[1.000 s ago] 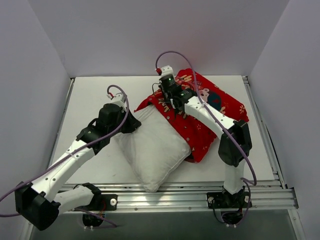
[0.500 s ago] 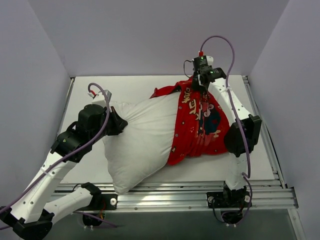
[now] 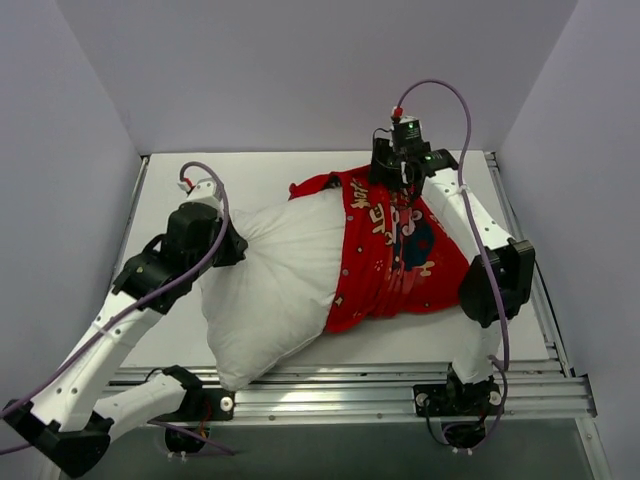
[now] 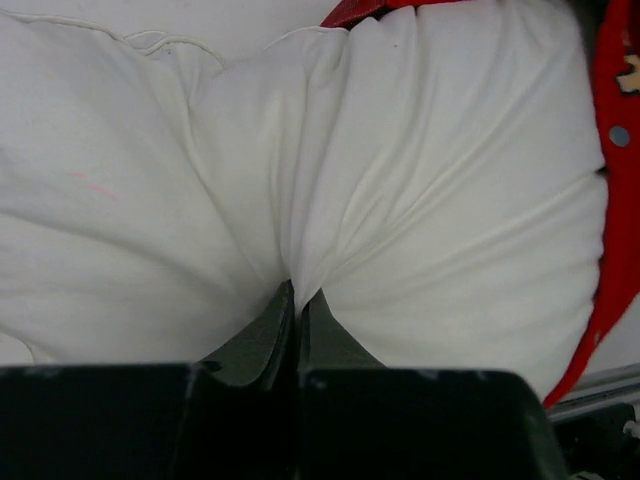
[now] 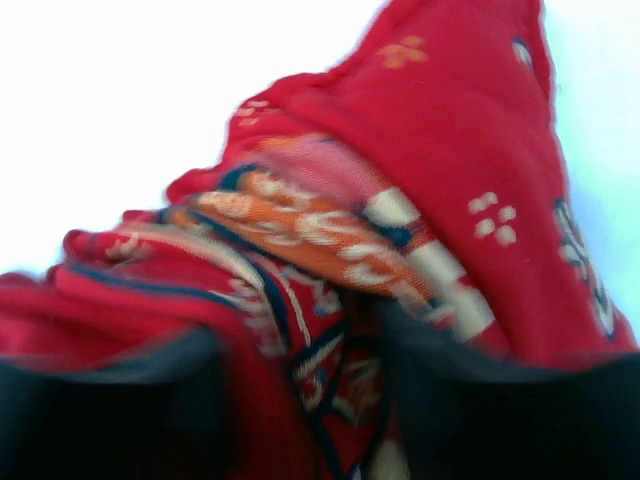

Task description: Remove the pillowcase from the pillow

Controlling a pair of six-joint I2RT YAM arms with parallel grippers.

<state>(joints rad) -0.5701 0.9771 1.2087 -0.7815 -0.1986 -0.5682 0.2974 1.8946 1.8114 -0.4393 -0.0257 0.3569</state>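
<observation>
- The white pillow (image 3: 270, 285) lies across the middle of the table (image 3: 250, 168). Its left part is bare and its near corner reaches toward the metal rail (image 3: 330, 385) at the table's front edge.
- The red pillowcase (image 3: 400, 265) covers only the right end of the pillow. Its open hem runs across the pillow from far side to near side, and the printed face is turned up.
- A small flap of the red cloth lies at the far edge of the pillow, past the hem.
- The left gripper (image 4: 296, 296) is at the pillow's left end. Its 2 fingers are pressed together on a pinch of white cloth, with creases fanning out from the pinch.
- The right gripper (image 3: 393, 175) sits over the far end of the pillowcase, near the back of the table.
- The right wrist view is blurred. Its 2 dark fingers (image 5: 130, 385) stand somewhat apart with bunched red cloth between them. I cannot tell whether they grip the cloth.
</observation>
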